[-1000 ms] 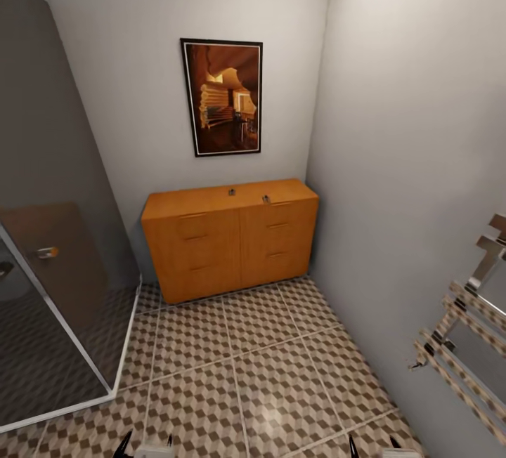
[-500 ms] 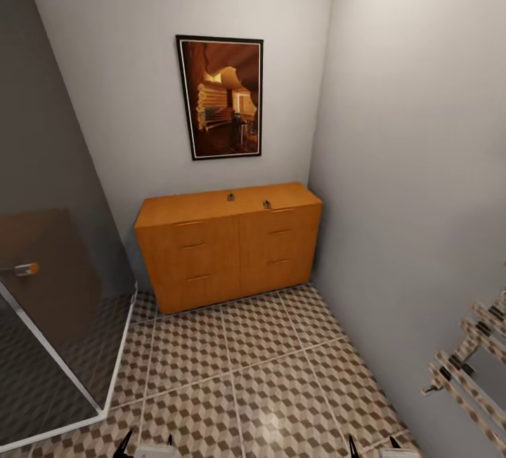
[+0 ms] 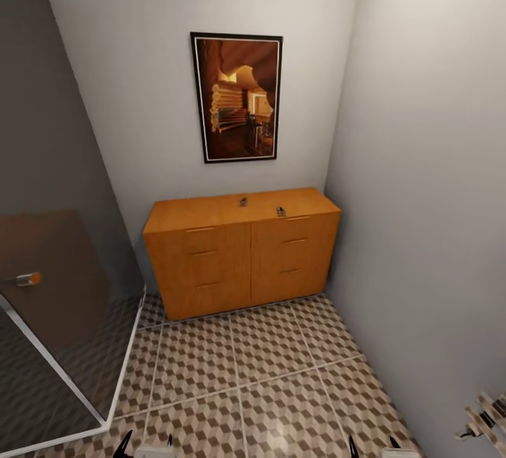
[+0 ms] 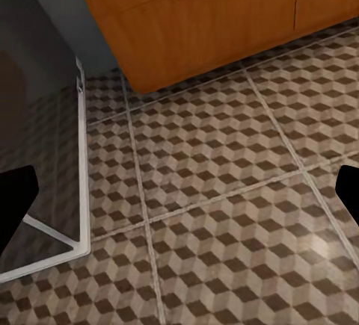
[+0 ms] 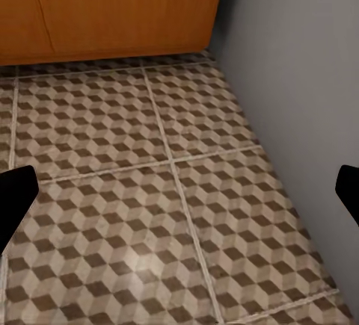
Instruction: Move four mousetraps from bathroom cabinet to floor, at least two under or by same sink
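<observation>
The left claw (image 4: 179, 190) stands wide open, its two black fingertips (image 4: 16, 199) showing at opposite edges of the left wrist view with nothing between them, hanging above the bathroom floor of large tiles printed with a brown, beige and white cube pattern (image 4: 217, 213) without touching it. The right claw (image 5: 179, 194) is likewise spread wide and holds nothing, its dark tips at the edges of the right wrist view over the same tiled floor, close to the plain grey wall (image 5: 299, 63). In the head view only the tops of both claws poke in at the lower edge, cut off by the frame. Beyond them the floor runs to the low, wide orange-brown wooden cabinet with bar handles (image 3: 242, 254), which stands against the far wall in the corner, all drawers closed. On its flat top lie two small dark objects (image 3: 243, 201), one further right (image 3: 281, 211); they are too small to make out, so whether they are mousetraps cannot be told. A dark-framed picture in brown tones (image 3: 239, 97) hangs above the cabinet. A smoky glass shower screen with a white frame (image 3: 49, 247) stands on the left, and a chrome rail (image 3: 485, 416) is cut off at the lower right.
</observation>
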You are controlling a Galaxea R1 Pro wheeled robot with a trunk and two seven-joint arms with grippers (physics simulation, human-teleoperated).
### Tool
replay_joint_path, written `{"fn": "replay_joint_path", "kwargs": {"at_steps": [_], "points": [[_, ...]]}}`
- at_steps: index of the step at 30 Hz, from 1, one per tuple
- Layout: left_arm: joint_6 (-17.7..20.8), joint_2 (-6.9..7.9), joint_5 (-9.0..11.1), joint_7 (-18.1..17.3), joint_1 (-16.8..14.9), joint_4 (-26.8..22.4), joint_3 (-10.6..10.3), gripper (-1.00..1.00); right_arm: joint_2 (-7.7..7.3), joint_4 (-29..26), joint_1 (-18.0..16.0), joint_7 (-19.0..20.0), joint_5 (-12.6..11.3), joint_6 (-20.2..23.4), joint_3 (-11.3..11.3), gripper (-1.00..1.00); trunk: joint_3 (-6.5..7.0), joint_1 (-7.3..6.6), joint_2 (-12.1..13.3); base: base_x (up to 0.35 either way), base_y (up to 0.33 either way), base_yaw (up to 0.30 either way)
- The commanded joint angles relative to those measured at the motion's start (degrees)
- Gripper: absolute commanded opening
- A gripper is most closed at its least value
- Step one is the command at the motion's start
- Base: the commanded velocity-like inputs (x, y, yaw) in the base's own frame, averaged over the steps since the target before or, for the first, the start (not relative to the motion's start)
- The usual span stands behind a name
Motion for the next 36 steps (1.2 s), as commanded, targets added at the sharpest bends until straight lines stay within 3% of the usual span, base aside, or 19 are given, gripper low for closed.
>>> {"fn": "replay_joint_path", "kwargs": {"at_steps": [1, 10, 32, 36], "points": [[-0.2, -0.05, 0.0, 0.4, -0.1, 0.2, -0.5, 1.0, 0.0, 0.0, 0.0, -0.4, -0.2, -0.1, 0.5, 1.0, -0.12, 0.06, -0.1, 0.234, 0.0, 0.077], [-0.2, -0.04, 0.0, 0.4, -0.1, 0.3, -0.5, 1.0, 0.0, 0.0, 0.0, -0.4, -0.2, -0.1, 0.5, 1.0, -0.12, 0.06, -0.1, 0.166, 0.0, 0.027], [-0.2, -0.47, 0.0, 0.4, -0.1, 0.3, -0.5, 1.0, 0.31, -0.4, 0.0, -0.4, 0.0, 0.0, 0.6, 1.0, -0.12, 0.06, -0.1, 0.005, 0.0, 0.001], [1.1, -0.51, 0.0, 0.4, -0.1, 0.3, -0.5, 1.0, 0.37, -2.6, 0.0, -1.3, 0.1, 3.6, 0.6, 1.0, -0.12, 0.06, -0.1, 0.0, 0.0, 0.0]]}}
